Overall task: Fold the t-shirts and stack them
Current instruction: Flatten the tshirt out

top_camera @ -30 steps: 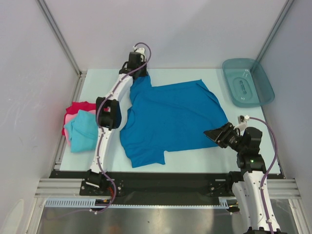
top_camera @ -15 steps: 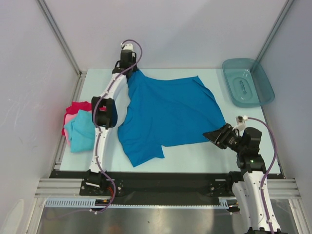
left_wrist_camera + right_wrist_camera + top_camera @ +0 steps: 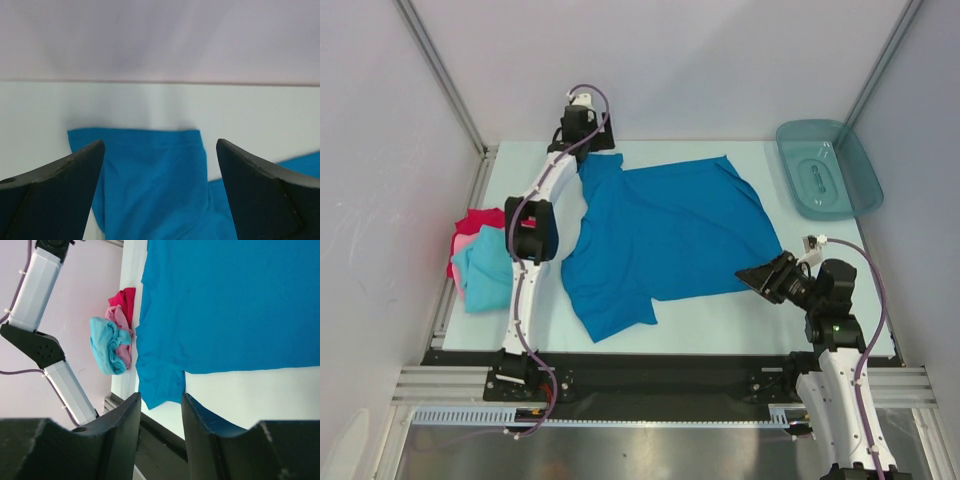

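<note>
Our left gripper [image 3: 160, 146] is spread wide over the far sleeve of the blue shirt [image 3: 665, 235]. Our right gripper [image 3: 159, 399] is narrowly parted and empty, near its right edge. The shirt's flat on the table [image 3: 740, 322], with the turquoise shirt [image 3: 485, 275], pink shirt [image 3: 468, 243] and red shirt [image 3: 480, 218] heaped on the left.

We saw the left arm [image 3: 542, 195] and right arm [image 3: 842, 380] built of white links and black joints, each trailing a lilac cable [image 3: 885, 296]. Black wedge-shaped fingers [image 3: 50, 195] tipped them, and a green light [image 3: 837, 328] possibly glowed on the right.
</note>
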Robot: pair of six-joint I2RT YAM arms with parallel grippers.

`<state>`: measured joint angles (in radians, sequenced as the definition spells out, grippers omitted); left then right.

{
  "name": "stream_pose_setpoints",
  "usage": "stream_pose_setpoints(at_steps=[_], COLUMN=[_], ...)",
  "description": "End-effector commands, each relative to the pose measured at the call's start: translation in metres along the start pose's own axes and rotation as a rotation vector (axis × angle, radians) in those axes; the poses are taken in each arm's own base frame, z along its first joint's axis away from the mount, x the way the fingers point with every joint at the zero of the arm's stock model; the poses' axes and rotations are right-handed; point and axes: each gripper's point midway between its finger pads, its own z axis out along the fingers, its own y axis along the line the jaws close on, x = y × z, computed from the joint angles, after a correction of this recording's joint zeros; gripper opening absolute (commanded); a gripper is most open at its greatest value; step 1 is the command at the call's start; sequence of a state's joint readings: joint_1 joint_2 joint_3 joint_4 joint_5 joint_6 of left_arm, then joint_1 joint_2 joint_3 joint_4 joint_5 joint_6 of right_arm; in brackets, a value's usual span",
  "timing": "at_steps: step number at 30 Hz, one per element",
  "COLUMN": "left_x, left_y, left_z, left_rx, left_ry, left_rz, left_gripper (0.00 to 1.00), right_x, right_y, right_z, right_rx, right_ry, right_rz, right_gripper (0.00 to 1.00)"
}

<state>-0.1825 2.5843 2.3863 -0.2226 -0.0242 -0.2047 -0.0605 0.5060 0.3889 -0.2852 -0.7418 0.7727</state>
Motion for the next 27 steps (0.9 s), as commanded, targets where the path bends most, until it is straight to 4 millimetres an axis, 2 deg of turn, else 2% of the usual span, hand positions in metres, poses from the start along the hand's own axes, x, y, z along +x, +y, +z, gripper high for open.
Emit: stream_pose_setpoints(at_steps=[1,2,3,4,5,7,8,9,10,11,13,14,15,16,17,19,20,21,23,24,25,27], left_x=[-0.034,-0.020,-0.025,-0.021,-0.006,-0.010,0.012,0.001,0.005,0.019,0.021,0.017,0.019,0.022,0.023,0.036,0.063,0.062,0.070,0.080,0.084,0.095], left_y=[0.004,0.010,0.012,0.014,0.019,0.023,0.030,0.028,0.027,0.033,0.030,0.035,0.036,0.030,0.036,0.035,0.047,0.052,0.046,0.045,0.055,0.055], left_z=[-0.035,-0.038,-0.046,-0.050,-0.055,-0.073,-0.077,-0.090,-0.094,-0.098,-0.111,-0.116,-0.120,-0.127,-0.129,-0.134,-0.135,-0.135,-0.135,-0.135,-0.135,-0.134], left_rx=[-0.065,-0.094,-0.110,-0.124,-0.146,-0.164,-0.176,-0.170,-0.150,-0.152,-0.102,-0.094,-0.075,-0.020,-0.008,0.039,0.061,0.054,0.097,0.097,0.096,0.116], left_ry=[-0.020,0.025,0.027,0.047,0.101,0.111,0.163,0.142,0.152,0.184,0.194,0.189,0.194,0.207,0.212,0.245,0.299,0.297,0.315,0.335,0.345,0.366], left_rz=[-0.027,-0.028,-0.030,-0.028,-0.023,-0.033,-0.034,-0.044,-0.051,-0.062,-0.103,-0.142,-0.164,-0.190,-0.231,-0.265,-0.368,-0.374,-0.431,-0.450,-0.498,-0.542], left_gripper=[1.00,1.00,1.00,1.00,1.00,1.00,1.00,1.00,1.00,1.00,0.93,0.89,0.79,0.75,0.70,0.68,0.62,0.62,0.61,0.60,0.58,0.56], right_x=[-0.016,-0.019,-0.021,-0.022,-0.023,-0.022,-0.020,-0.020,-0.017,-0.015,-0.010,-0.008,-0.005,-0.005,-0.004,-0.003,-0.005,-0.005,-0.006,-0.006,-0.006,-0.006], right_y=[0.023,0.022,0.025,0.027,0.028,0.031,0.033,0.034,0.034,0.035,0.032,0.031,0.030,0.029,0.029,0.029,0.032,0.032,0.031,0.032,0.031,0.029], right_z=[-0.002,-0.001,-0.001,-0.002,-0.002,-0.002,-0.003,-0.004,-0.005,-0.005,-0.006,-0.007,-0.008,-0.008,-0.008,-0.009,-0.009,-0.009,-0.009,-0.009,-0.009,-0.009], right_rx=[-0.067,-0.063,-0.067,-0.073,-0.074,-0.079,-0.084,-0.089,-0.087,-0.090,-0.081,-0.079,-0.074,-0.072,-0.072,-0.074,-0.081,-0.081,-0.081,-0.083,-0.081,-0.077], right_ry=[-0.048,-0.057,-0.064,-0.065,-0.068,-0.061,-0.057,-0.058,-0.050,-0.043,-0.032,-0.027,-0.021,-0.021,-0.019,-0.019,-0.027,-0.027,-0.026,-0.028,-0.027,-0.028], right_rz=[-0.047,-0.042,-0.041,-0.041,-0.044,-0.051,-0.054,-0.057,-0.053,-0.053,-0.056,-0.058,-0.054,-0.061,-0.059,-0.057,-0.059,-0.059,-0.053,-0.056,-0.052,-0.043], right_gripper=[0.44,0.44,0.44,0.44,0.45,0.45,0.45,0.44,0.45,0.45,0.45,0.45,0.45,0.45,0.45,0.45,0.44,0.45,0.45,0.45,0.44,0.44])
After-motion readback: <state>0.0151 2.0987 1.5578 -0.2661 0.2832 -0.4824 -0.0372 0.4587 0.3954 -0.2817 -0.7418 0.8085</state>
